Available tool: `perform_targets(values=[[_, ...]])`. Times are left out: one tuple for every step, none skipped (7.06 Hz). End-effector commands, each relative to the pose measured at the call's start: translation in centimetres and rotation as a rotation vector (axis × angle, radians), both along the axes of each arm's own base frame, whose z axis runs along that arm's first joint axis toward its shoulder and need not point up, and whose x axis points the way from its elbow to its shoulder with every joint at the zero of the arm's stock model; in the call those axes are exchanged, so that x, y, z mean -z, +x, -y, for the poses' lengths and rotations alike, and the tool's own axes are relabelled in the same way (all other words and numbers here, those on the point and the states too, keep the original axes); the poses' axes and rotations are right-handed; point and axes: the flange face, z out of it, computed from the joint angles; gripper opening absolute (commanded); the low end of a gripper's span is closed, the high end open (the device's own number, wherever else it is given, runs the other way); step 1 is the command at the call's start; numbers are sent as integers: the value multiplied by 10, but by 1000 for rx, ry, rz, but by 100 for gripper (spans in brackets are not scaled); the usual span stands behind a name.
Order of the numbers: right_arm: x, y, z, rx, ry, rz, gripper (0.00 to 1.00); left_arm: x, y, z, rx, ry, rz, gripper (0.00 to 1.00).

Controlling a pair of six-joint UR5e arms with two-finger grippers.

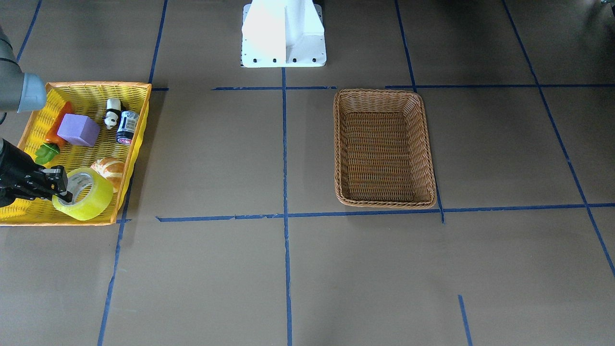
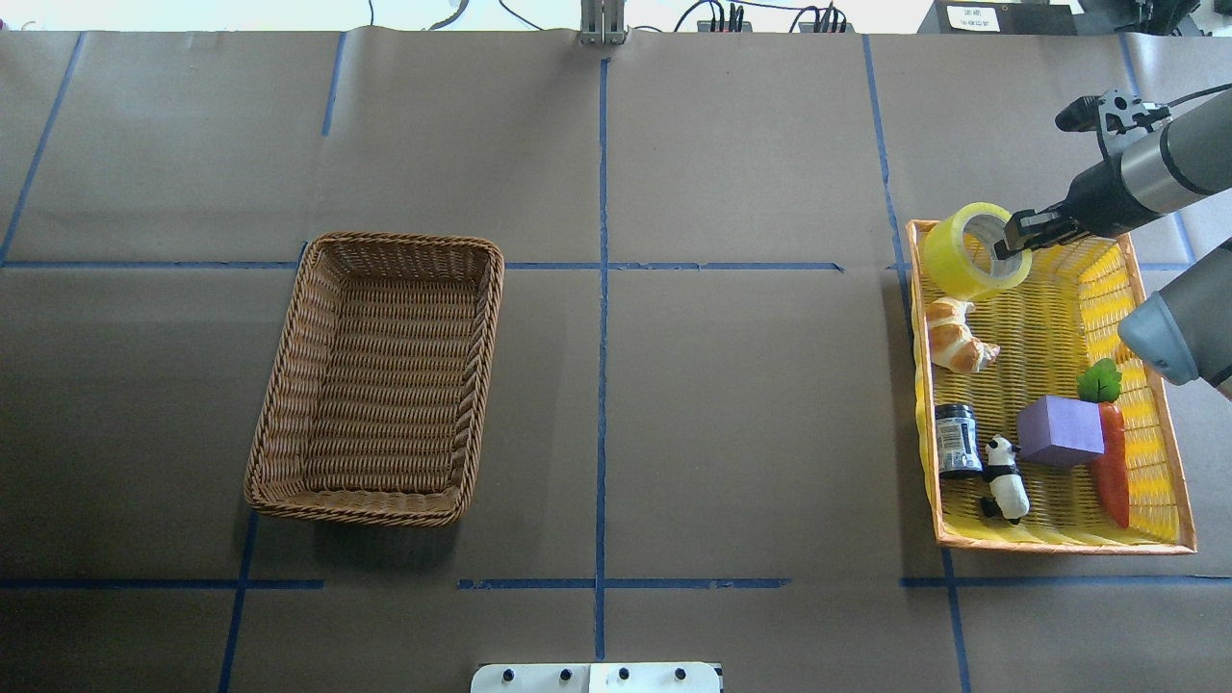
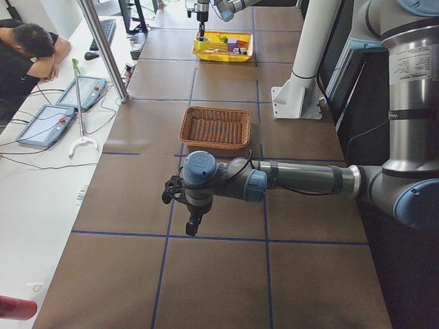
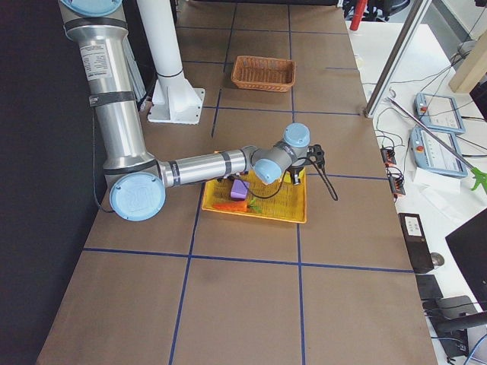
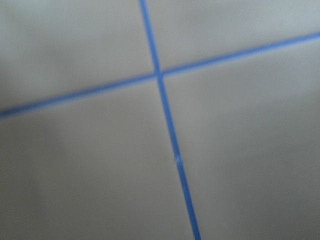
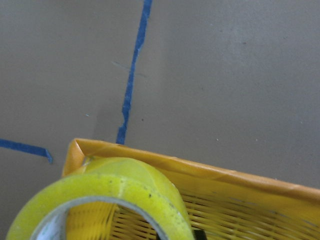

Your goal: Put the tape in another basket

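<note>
Front view: my right gripper clamped on tape wall, one finger inside core – likely since roll too wide to span; tape at yellow basket corner, just beside croissant
Overhead: tape sat tilted over yellow basket's corner rim, looked part-lifted; wicker basket well apart from yellow basket, so long carry ahead, I judged
Left side view: my left gripper hung far from yellow basket, probably parked clear; apart or together, could not tell
Right wrist: tape close under camera, above yellow basket's corner
</note>
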Motion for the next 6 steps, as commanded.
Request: perform_targets(values=[[26,-5,5,-66,-26,74,0,24,1,12,-1,109,-6,100],[39,-11,-2,-118,-52,154,0,31,8,16,14,141,-27,100],[49,-34,-16,-126,-80,228,0,39,29,16,20,187,-66,100],[62,-47,-27,-142,-116,286,0,51,45,16,82,177,-115,100],[73,-48,-33,-151,-114,352,0,65,77,15,109,163,-178,100],[80,-48,-39,-159,-118,408,0,80,116,10,125,125,-255,100]])
